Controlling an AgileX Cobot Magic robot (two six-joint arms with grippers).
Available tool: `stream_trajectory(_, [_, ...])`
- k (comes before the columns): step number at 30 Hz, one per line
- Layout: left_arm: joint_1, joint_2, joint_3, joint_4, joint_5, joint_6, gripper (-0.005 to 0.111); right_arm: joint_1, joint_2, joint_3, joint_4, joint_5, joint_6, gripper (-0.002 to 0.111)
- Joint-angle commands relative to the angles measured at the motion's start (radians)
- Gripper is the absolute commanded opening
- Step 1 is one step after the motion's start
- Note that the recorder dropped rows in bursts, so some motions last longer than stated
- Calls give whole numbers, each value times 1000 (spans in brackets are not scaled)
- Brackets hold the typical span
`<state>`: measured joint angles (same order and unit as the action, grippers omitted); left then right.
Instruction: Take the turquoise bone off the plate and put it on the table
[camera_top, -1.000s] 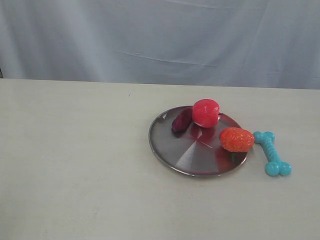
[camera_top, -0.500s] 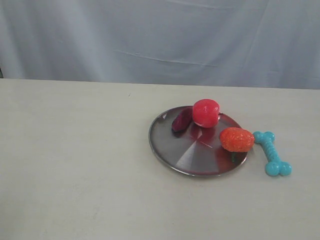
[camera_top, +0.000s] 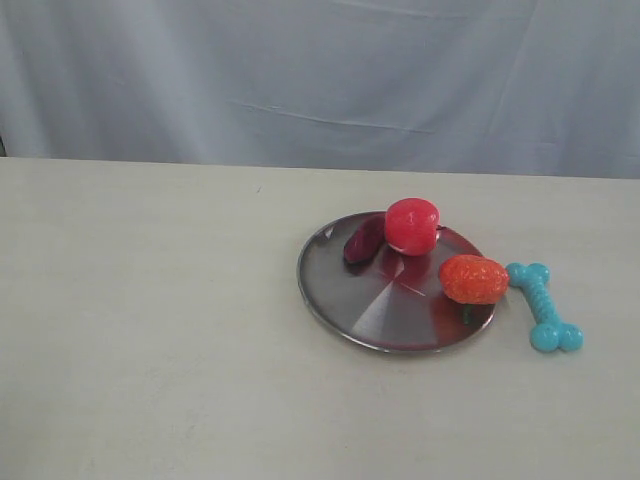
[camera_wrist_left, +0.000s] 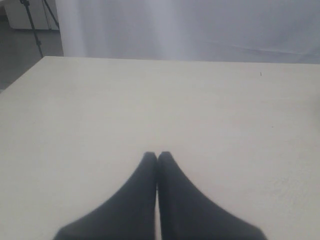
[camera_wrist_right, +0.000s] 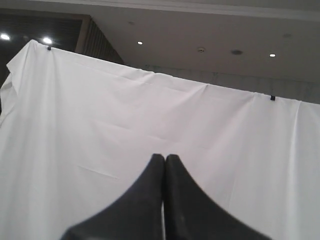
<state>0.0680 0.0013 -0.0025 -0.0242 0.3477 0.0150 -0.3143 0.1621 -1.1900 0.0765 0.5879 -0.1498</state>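
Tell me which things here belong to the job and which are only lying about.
Job: turquoise bone, plate, table.
Lying about, all on the plate: red fruit, orange fruit, dark purple piece.

On table (camera_top: 150, 330), plate (camera_top: 350, 290) sitting right of centre. On plate's far part, apple (camera_top: 411, 226) resting; oblong item (camera_top: 362, 241) lying just left of apple; strawberry (camera_top: 473, 279) sitting at plate's right edge. Off plate, bone (camera_top: 543, 306) lying on table, just right of strawberry. Curtain (camera_top: 300, 80) hanging behind table.
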Motion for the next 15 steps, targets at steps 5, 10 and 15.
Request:
stream_trajectory(5, [-8,-1,3,-1,-5,-4,0,5,-129,523,-7,-268,41,0])
stream_trajectory(10, [-8,-1,3,-1,-5,-4,0,5,-162,819,-7,-385,94,0])
stream_trajectory(15, [-8,-1,3,-1,-5,-4,0,5,-162,982,3,-433,104,0])
